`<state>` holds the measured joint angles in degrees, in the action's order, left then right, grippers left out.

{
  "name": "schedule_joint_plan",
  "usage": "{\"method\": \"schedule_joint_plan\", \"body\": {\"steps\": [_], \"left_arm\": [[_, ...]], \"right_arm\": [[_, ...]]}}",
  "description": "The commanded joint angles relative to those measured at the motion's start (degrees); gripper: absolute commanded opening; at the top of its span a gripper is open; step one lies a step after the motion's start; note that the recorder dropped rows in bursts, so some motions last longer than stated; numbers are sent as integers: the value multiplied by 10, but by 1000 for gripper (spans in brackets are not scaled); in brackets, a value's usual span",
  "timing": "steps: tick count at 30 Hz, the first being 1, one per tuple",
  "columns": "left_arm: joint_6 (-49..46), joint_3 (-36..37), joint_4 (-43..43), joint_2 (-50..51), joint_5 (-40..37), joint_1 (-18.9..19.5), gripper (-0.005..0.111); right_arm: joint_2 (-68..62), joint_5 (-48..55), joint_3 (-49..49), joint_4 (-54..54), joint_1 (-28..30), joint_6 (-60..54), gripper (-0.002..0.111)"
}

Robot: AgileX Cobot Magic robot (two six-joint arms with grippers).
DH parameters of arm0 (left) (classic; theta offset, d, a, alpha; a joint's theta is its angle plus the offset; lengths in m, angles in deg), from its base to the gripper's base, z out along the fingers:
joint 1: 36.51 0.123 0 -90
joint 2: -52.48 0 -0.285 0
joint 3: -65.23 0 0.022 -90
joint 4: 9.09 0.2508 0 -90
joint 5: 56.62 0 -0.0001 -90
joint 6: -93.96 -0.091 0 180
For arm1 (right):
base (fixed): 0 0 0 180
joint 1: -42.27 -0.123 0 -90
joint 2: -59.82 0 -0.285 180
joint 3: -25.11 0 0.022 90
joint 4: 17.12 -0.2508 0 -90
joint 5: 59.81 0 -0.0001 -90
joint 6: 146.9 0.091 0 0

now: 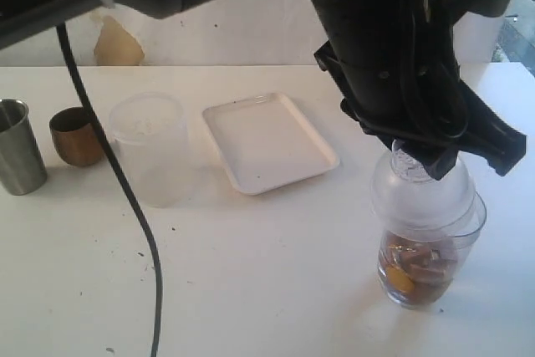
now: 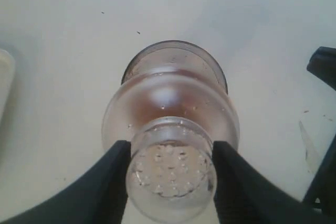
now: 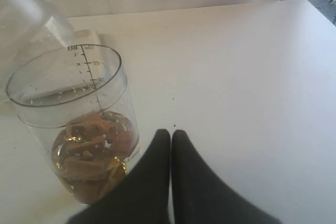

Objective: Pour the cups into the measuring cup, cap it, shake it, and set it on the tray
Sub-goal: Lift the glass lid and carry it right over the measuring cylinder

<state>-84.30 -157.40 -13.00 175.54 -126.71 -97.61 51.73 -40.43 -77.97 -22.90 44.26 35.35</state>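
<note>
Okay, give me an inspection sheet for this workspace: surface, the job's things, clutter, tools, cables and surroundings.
Surface: white table, a few small dark specks.
Job's things: measuring cup upright at the right, brown and yellow contents low inside; clear domed cap tilted over its rim, not seated; steel tumbler and wooden cup upright at far left; white tray with nothing on it.
Clutter: frosted plastic tub between wooden cup and tray.
Tools: left tool grips the cap's strainer neck; right tool shut, empty, beside the measuring cup.
Cables: black cable hangs in front of the tub.
Surroundings: pale wall; tan object against it.
</note>
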Motion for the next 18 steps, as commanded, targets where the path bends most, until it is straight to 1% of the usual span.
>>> {"method": "schedule_joint_plan", "body": {"steps": [1,4,11,14,18], "left_arm": [[-4,-5,-11,3,14,-4,0],[-11,-9,-25,3,31,-4,0],[-17,-9,-29,13,38,-4,0],[-17,-9,-18,28,41,-10,0],[-22,-9,-12,31,65,-13,0]], "right_arm": [[3,-1,3,1,-3,0,0],[3,-1,3,1,-3,0,0],[3,-1,3,1,-3,0,0],[3,-1,3,1,-3,0,0],[3,-1,3,1,-3,0,0]]}}
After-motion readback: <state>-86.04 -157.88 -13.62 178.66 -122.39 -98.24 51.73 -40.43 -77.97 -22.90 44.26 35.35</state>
